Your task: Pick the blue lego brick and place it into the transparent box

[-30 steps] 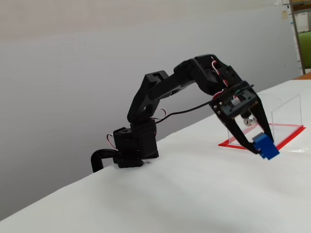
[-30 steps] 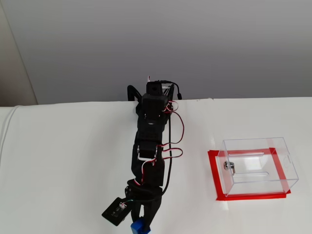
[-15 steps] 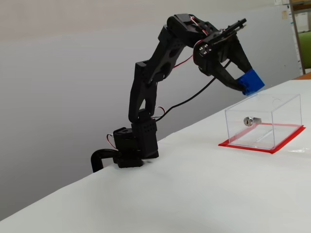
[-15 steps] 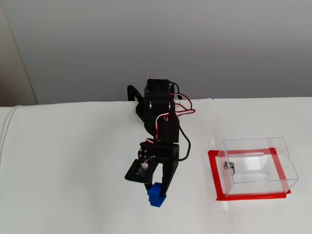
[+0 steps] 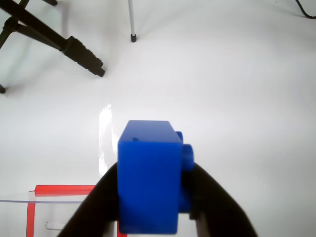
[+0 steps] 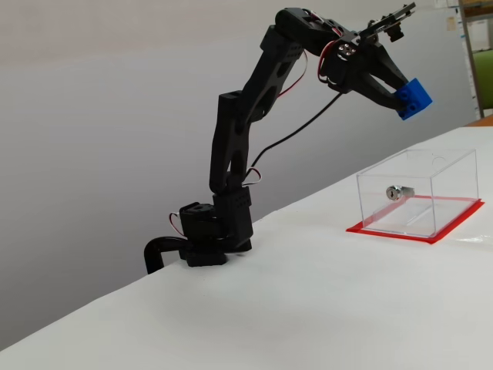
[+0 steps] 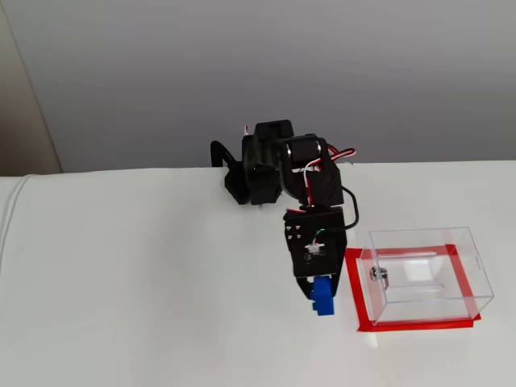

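End effector [image 6: 400,91] clamped on the blue lego brick [image 6: 414,97], lifted off the table [image 6: 308,308] and swung high toward the transparent box [image 6: 420,193]; not yet over its opening. Transport roughly 1/2 done.

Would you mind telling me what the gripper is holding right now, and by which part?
The gripper holds the blue lego brick, pinched by two opposite sides, its studs facing one finger, in the air.
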Controlling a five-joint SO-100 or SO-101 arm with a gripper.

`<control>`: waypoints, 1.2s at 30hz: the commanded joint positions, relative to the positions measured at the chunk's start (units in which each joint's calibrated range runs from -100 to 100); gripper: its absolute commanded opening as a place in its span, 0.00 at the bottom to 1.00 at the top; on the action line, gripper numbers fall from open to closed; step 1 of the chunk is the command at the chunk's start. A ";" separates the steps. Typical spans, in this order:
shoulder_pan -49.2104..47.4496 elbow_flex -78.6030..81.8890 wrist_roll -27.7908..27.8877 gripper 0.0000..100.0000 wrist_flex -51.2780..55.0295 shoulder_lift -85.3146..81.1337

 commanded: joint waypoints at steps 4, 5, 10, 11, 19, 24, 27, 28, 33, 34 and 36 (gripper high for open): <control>-10.55 -2.39 2.88 0.05 -0.40 -5.03; -12.32 -2.39 3.50 0.05 -0.31 -5.03; -20.61 -2.39 6.11 0.05 -0.40 -4.60; -22.16 -2.39 6.58 0.05 -0.40 -4.27; -34.43 5.39 8.83 0.05 -0.57 -4.10; -41.23 12.98 9.04 0.05 -5.36 -4.10; -44.64 16.69 8.77 0.05 -9.45 -4.10; -45.37 18.05 8.67 0.05 -10.23 -4.10; -48.18 24.74 8.57 0.05 -13.37 -4.10; -48.55 26.09 8.57 0.05 -13.89 -4.01; -49.22 28.44 8.57 0.05 -14.50 -4.01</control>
